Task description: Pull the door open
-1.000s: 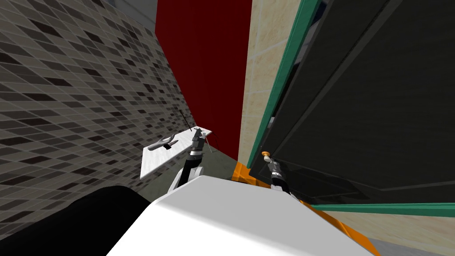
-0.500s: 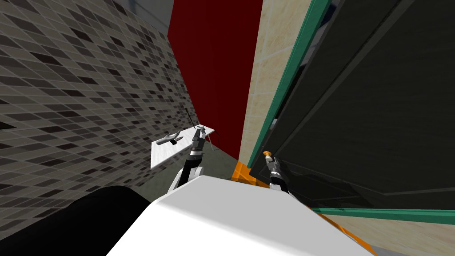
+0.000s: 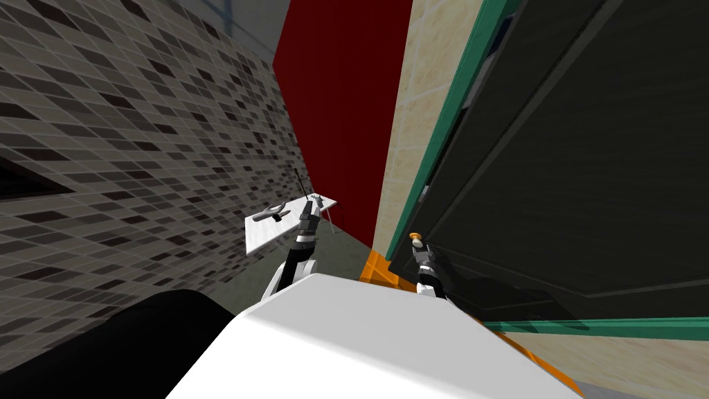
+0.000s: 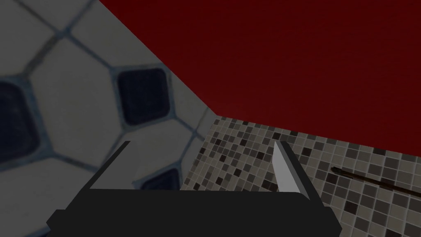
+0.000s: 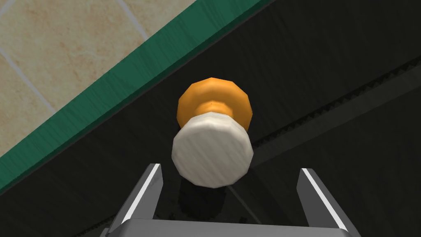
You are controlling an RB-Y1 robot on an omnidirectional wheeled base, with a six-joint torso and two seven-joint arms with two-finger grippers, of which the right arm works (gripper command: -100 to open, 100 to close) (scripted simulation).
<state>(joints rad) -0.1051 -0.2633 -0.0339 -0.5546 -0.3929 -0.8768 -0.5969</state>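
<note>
Knob, white cap on an orange collar, sits on the dark door near its edge, close beside the green frame. In the head view it shows as a small orange dot just ahead of the right gripper.

Right gripper: fingers spread wide, pinching nothing. The knob lies just beyond the fingertips, roughly on the line of the gap but nearer one finger than the other. No contact visible.

Left gripper: raised off to the left beside a white table, well apart from the door. Its fingers stand apart, empty.

Step in hand, by my reading: final approach to the knob, before any grasp. The pull itself is not yet begun.

Next move calls for a small sideways correction so the knob centres in the gap, then a short advance until the fingers flank the cap or the narrower collar behind it. Then close firmly. The cap looks round and smooth, so a shallow pinch could slip once the pull starts.
</note>
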